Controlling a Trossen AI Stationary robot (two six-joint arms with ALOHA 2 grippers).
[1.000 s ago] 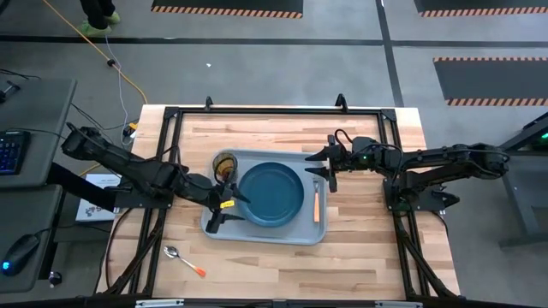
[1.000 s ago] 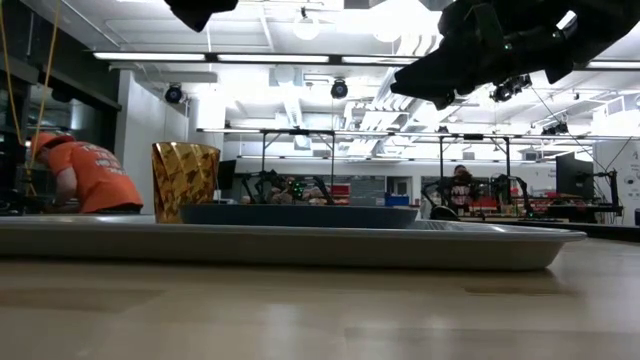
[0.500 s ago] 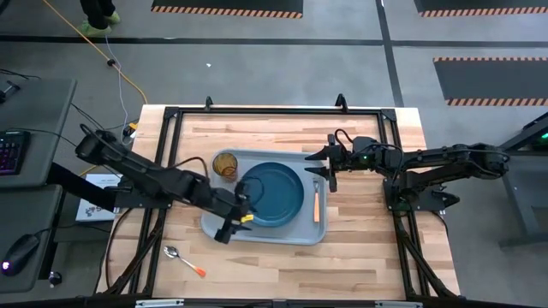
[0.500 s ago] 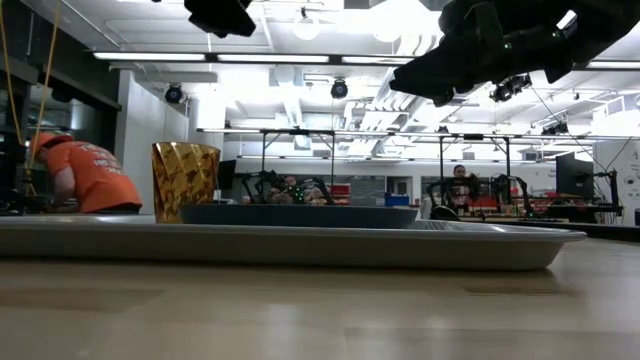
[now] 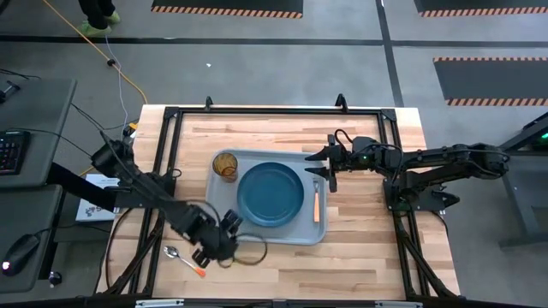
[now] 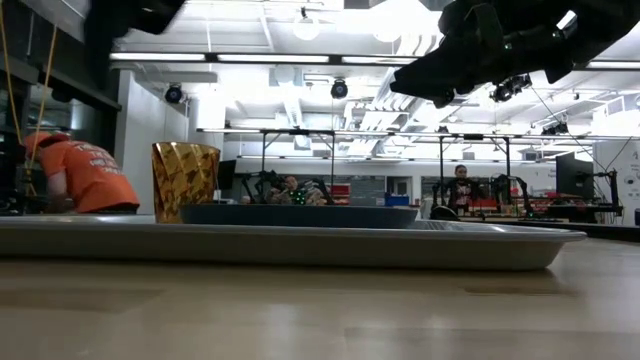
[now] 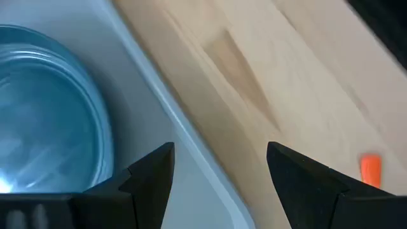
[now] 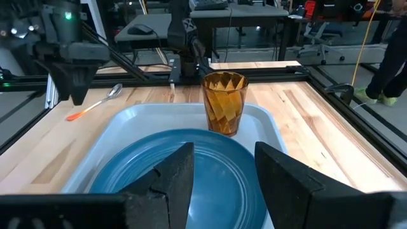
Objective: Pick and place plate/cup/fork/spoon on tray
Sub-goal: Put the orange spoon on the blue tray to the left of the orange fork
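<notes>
Four task items, high view: tray at tabletop centre, holding plate, cup at its far-left corner, fork along its right edge; spoon on bare wood near-left of the tray. Left claw beside the tray's near-left corner, close to the spoon, spread wide, empty. Right claw over the tray's far-right corner, partly open, empty.

Low view: cup upright left of plate on tray.

Left wrist view: tray rim between the fingers; spoon's orange tip on wood.

Right wrist view: cup just beyond plate; spoon on the wood beyond.
</notes>
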